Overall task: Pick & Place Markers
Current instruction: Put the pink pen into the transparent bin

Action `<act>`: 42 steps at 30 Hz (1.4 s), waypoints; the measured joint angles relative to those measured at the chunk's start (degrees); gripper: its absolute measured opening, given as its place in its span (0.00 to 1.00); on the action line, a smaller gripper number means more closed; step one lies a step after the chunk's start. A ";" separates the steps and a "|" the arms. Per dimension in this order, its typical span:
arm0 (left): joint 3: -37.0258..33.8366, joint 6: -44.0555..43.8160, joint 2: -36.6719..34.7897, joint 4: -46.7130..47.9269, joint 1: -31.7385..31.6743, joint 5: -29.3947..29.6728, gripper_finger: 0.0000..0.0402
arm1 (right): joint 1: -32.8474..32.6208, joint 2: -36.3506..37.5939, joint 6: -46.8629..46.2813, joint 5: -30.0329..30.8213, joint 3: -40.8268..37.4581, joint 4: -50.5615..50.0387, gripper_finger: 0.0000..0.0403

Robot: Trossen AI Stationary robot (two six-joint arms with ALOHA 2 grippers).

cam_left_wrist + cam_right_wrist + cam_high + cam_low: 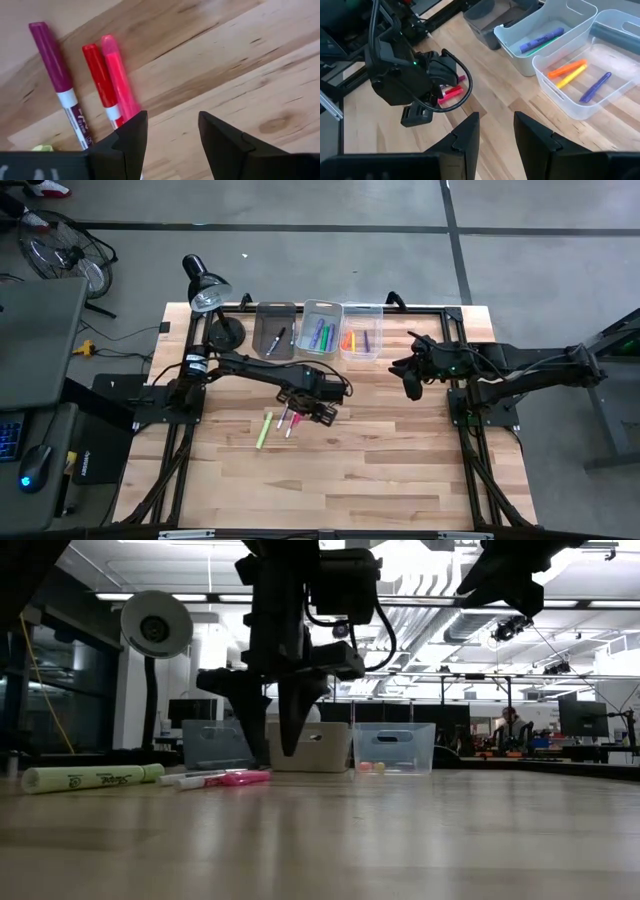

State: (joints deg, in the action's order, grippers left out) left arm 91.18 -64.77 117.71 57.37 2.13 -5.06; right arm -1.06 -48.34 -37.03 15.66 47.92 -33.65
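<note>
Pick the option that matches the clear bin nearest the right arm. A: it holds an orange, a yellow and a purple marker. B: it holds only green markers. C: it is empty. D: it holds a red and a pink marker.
A: the right wrist view shows an orange marker, a yellow marker and a purple marker lying inside the clear bin.
</note>
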 joint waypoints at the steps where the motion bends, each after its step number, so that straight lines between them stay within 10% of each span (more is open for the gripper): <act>1: 0.00 -0.02 0.00 0.06 0.00 0.04 0.43 | 0.00 0.00 0.04 -0.08 0.02 0.02 0.27; 42: -0.11 3.45 1.35 2.70 -2.54 4.00 0.43 | 0.00 0.00 1.53 -1.60 0.02 -0.33 0.27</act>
State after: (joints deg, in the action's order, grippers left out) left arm 91.07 -61.32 119.06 60.07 -0.40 -1.06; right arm -1.06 -48.34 -35.50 14.06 47.94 -33.98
